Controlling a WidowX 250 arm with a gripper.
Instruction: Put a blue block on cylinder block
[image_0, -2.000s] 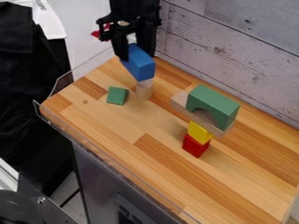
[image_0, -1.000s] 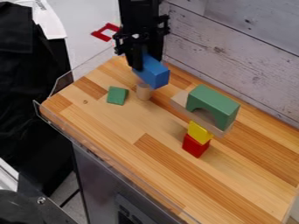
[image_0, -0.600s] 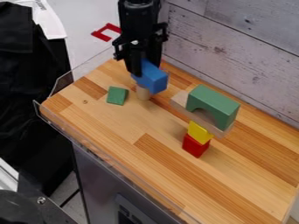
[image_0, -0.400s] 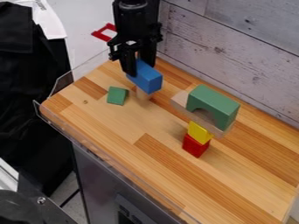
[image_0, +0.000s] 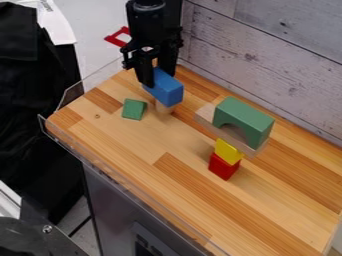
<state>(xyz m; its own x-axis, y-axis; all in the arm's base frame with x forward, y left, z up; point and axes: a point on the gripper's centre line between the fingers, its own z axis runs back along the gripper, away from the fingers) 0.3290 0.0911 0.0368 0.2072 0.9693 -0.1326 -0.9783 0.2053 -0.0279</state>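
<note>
Jaws grip the blue block toward eleven o'clock on the counter, right over the cylinder block; whether the two touch, I can't tell. Some green piece sits near the cylinder block, at its nine o'clock.

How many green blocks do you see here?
2: a small green block near the pale wooden cylinder, and a green arch-shaped block on the flat pale wooden block.
</note>
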